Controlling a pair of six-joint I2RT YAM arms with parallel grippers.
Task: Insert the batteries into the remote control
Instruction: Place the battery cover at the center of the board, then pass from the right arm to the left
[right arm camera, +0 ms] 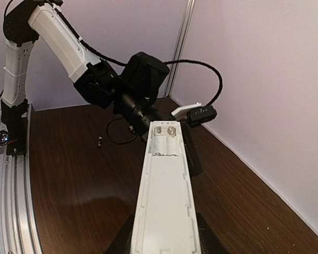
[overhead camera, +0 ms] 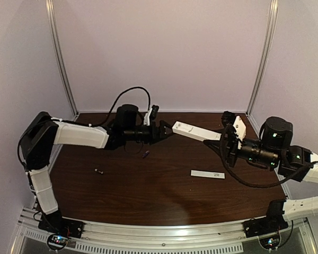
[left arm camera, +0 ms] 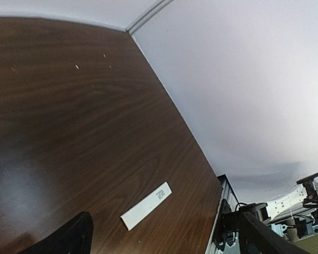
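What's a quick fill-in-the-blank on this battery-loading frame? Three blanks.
1. The remote control is gripped in the air by the ___ end effector.
2. Its open battery compartment holds ___ batteries.
3. The purple battery and the dark battery both lie on the ___.
Missing words: right; no; table.

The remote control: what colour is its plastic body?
White. The remote control shows best in the right wrist view, with its battery bay facing the camera.
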